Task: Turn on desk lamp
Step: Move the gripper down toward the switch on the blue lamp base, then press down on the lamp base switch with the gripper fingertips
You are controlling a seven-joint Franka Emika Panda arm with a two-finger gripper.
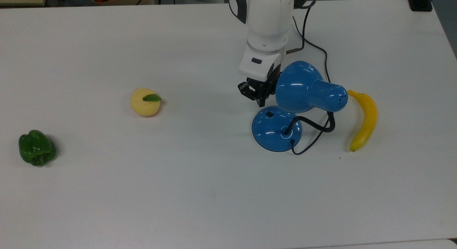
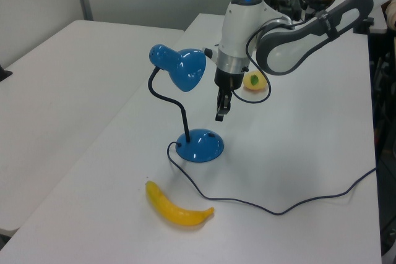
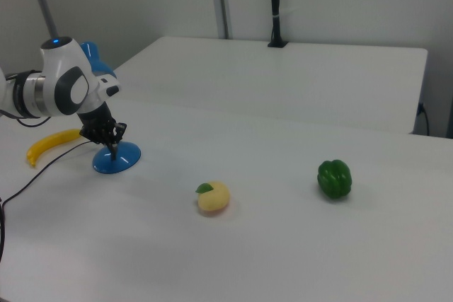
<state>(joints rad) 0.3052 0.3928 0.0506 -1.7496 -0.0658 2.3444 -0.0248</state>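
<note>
While the arm reaches down from the far edge in the top view, the gripper (image 1: 260, 102) hangs tip-down just above the far rim of the desk lamp (image 1: 310, 92) base, near its small black switch (image 1: 270, 114). Fingers look pressed together, clenched on nothing. Lamp sits right of centre on the white surface (image 1: 200, 192), shade overhanging the base, black cord (image 1: 323, 52) running off toward the far edge. Banana (image 1: 365, 120) lies just beside the lamp on the top view's right. Yellow fruit (image 1: 144, 102) with a green leaf sits left of centre, green pepper (image 1: 36, 147) close to the top view's left edge.

Left view: gripper (image 2: 219, 115) points down, apart from the base, just above the switch side of it and beside the shade. Desk lamp (image 2: 184, 69) stands upright on its bent black neck, round base (image 2: 200, 145) flat on the surface. Banana (image 2: 176, 208) lies nearer the near edge, cord looping past it across the surface. Yellow fruit (image 2: 254, 80) is partly behind the arm.

Right view: gripper (image 3: 112, 151) tip is just over the base (image 3: 117, 158), contact cannot be told. Shade (image 3: 93, 59) is mostly hidden behind the arm. Banana (image 3: 51, 144) lies at the right view's left, yellow fruit (image 3: 213, 196) near the middle, green pepper (image 3: 334, 179) to the right view's right.
</note>
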